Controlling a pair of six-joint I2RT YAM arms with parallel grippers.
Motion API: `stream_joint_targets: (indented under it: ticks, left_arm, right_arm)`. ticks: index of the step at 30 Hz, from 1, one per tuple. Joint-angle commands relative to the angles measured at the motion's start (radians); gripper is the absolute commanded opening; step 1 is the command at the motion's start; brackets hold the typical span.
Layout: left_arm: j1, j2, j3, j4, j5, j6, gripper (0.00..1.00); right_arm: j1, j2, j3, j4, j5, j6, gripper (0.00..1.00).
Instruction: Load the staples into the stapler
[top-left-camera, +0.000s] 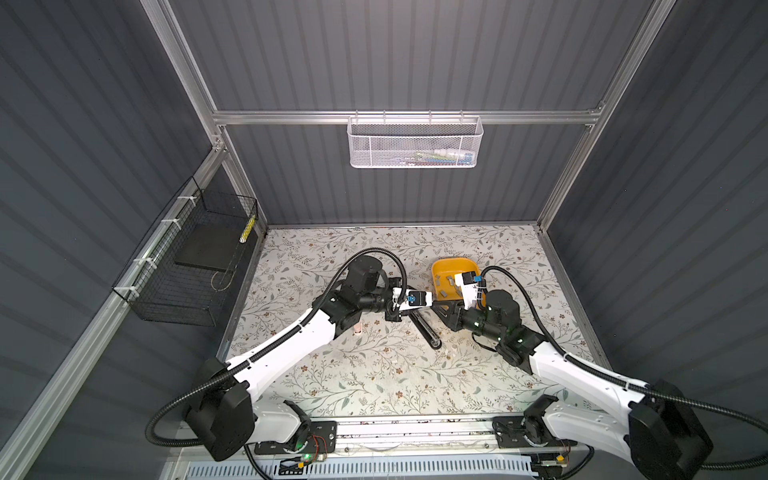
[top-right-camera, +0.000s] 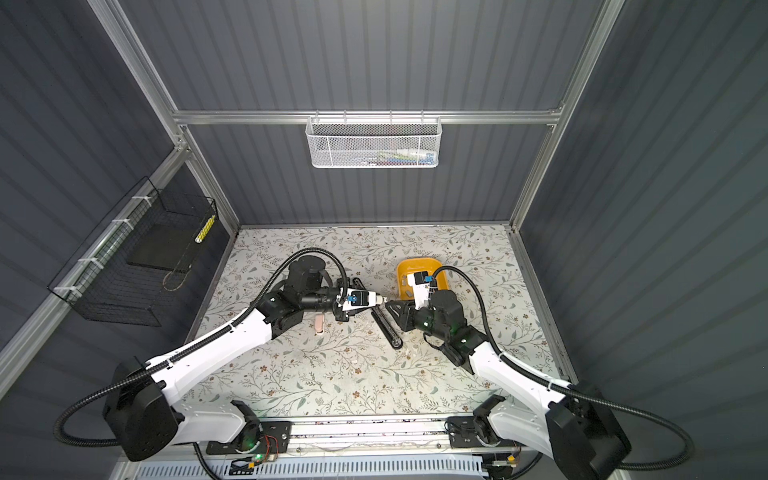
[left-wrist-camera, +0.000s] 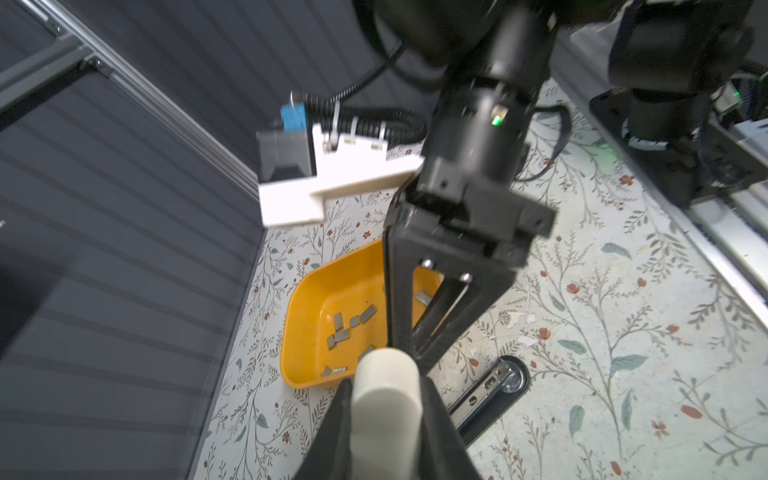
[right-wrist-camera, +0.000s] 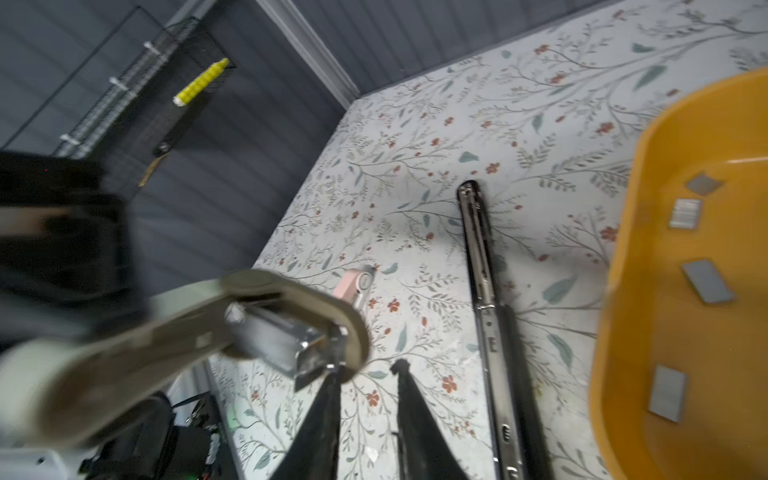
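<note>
2 robot arms reach in from the near edge of the floral table (top-left-camera: 374, 374) and meet near its middle, wrists bent low. The left gripper (left-wrist-camera: 386, 384) is clamped on a cream stapler (right-wrist-camera: 124, 357), which is swung open so its metal channel shows. The right gripper (right-wrist-camera: 366, 370) hovers at the stapler's front end, its jaws slightly apart with only table showing between them. The staples (left-wrist-camera: 345, 330), several grey strips, lie loose in a yellow tray (top-left-camera: 440, 266) toward the table's far edge, right of the middle. A black stapler (top-left-camera: 424, 328) lies opened flat just beside the tray, and a pink stapler (top-right-camera: 319, 324) sits near the left arm. On the walls, a white mesh basket (top-left-camera: 411, 145) holds small items too blurred to name, and a black wire basket (top-left-camera: 187, 282) holds a dark slab and a yellow strip.
</note>
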Motion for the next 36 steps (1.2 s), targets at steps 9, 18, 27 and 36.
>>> stream_joint_targets:
  ticks: [9, 18, 27, 36]
  left_arm:
    - [0.019, -0.015, 0.004, -0.030, 0.100, -0.007, 0.00]
    - [0.072, 0.043, 0.020, 0.013, 0.110, -0.091, 0.00]
    - [0.097, 0.082, 0.063, -0.046, 0.249, -0.063, 0.00]
    - [0.001, 0.053, 0.063, -0.184, 0.377, 0.115, 0.00]
  right_arm:
    - [-0.010, -0.025, 0.022, -0.050, 0.097, -0.034, 0.39]
    - [0.012, -0.383, -0.351, 0.525, 0.162, -0.323, 0.70]
    - [0.155, -0.423, -0.335, 0.461, 0.102, -0.653, 0.76]
    - [0.239, -0.345, -0.260, 0.360, 0.114, -0.748, 0.83]
